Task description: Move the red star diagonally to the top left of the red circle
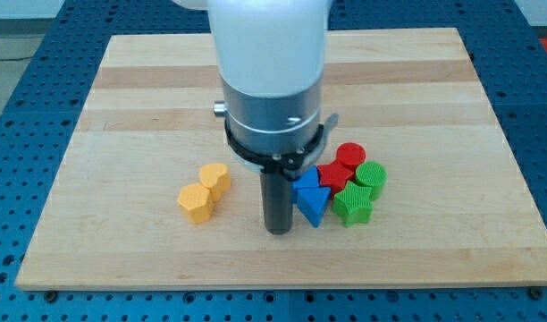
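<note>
Resting on the wooden board, my tip grips nothing, being a bare rod, and sits just left of the blue triangle. The red star lies up and right of my tip, touching the red circle beyond it. Two green blocks crowd its right; two yellow blocks sit apart, to my tip's left.

Red star boxed in: red circle above, blue blocks left, green blocks right.

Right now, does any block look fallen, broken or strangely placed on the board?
Nothing stands out. The red star sits packed among the red circle, blue blocks and green blocks; two yellow blocks touch apart. My tip is left of the blue ones.
</note>
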Available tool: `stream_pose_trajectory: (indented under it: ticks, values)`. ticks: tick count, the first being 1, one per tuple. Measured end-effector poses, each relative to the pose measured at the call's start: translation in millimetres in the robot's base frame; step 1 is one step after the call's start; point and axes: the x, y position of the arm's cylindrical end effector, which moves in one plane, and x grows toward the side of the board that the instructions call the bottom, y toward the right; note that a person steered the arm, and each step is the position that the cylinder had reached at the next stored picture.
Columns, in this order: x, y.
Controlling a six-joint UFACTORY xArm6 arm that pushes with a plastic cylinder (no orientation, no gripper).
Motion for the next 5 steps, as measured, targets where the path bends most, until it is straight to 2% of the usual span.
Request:
stream_pose_trajectory:
  ticks: [5]
  values:
    - [2.7,44.8]
